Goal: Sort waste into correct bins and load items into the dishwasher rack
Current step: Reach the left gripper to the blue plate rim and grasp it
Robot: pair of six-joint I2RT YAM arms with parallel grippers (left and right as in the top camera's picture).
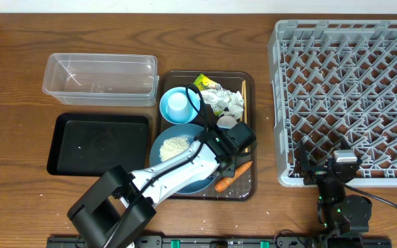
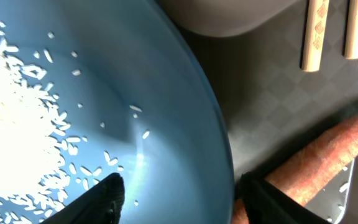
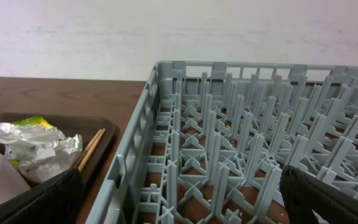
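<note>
The grey dishwasher rack (image 1: 347,96) fills the right side of the bench and nothing is loaded in it. Your right tool (image 3: 179,199) hangs at its near edge with fingers spread wide on nothing. Left of the rack is the brown serving tray (image 1: 248,180), which holds everything to be sorted. Further left are the clear tub (image 1: 98,77) and, nearer you, the black tray (image 1: 98,143).

The blue plate (image 2: 135,93) sits at the near left of the serving tray, with the rice (image 2: 11,112) heaped on its face. Behind it are the light-blue bowl (image 1: 179,103), the crumpled paper (image 1: 227,102) and the chopsticks (image 2: 316,34).

The carrot (image 2: 316,158) lies just outside the plate's right rim, its long axis slanting away from the plate toward the serving tray's wall.

Your left tool (image 2: 179,199) is the nearer one by far. Its fingers (image 2: 98,199) stand apart and straddle the plate's rim — one over the blue face, the other outside and next to the carrot. It looks like a rim grasp in the making, not yet clamped — mind the outer finger doesn't catch the carrot
</note>
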